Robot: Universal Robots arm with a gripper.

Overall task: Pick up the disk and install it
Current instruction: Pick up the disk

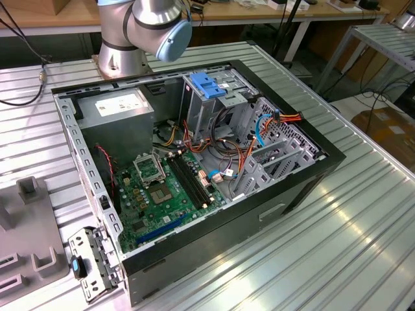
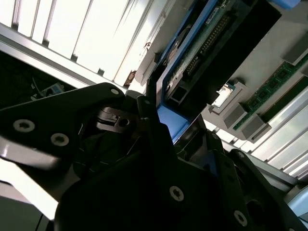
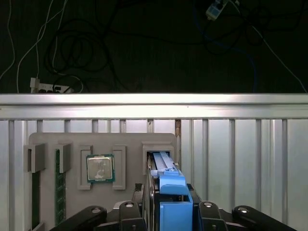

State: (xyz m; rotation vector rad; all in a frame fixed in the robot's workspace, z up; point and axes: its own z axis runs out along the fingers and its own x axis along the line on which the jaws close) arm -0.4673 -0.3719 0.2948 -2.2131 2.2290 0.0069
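Tool: your gripper (image 3: 169, 214) sits at the near end of the disk (image 3: 166, 190). Its jaws are narrow and set against the disk's 2 broad faces. By my reading you have it gripped.
Disk position: it stands on edge in the end slot (image 3: 146, 155) of the grey fixture tray (image 3: 130, 140), with blue plastic turned toward the wrist. Its far end lies within the slot frame, so I judge it not yet clear of the tray.
Key relation: the disk's long axis appears to run straight away from your gripper and down into the slot, in line with the tool. In the second wrist view the disk (image 2: 204, 50) shows its circuit-board face and stretches away from the tool's black body.
Neighbours: 1 processor (image 3: 100, 168) sits in the next slot over from the disk, and memory sticks (image 3: 57, 185) stand beyond that.
Install side: the open computer case (image 1: 305, 184) rests on the ribbed table (image 1: 363, 246), to the exterior view's right of the fixture tray (image 1: 29, 256) and near it. The drive cage with the blue cap (image 1: 209, 87) stands at the far side of the case interior.
Progress: pick-up is in hand. Nothing here shows any install work begun.
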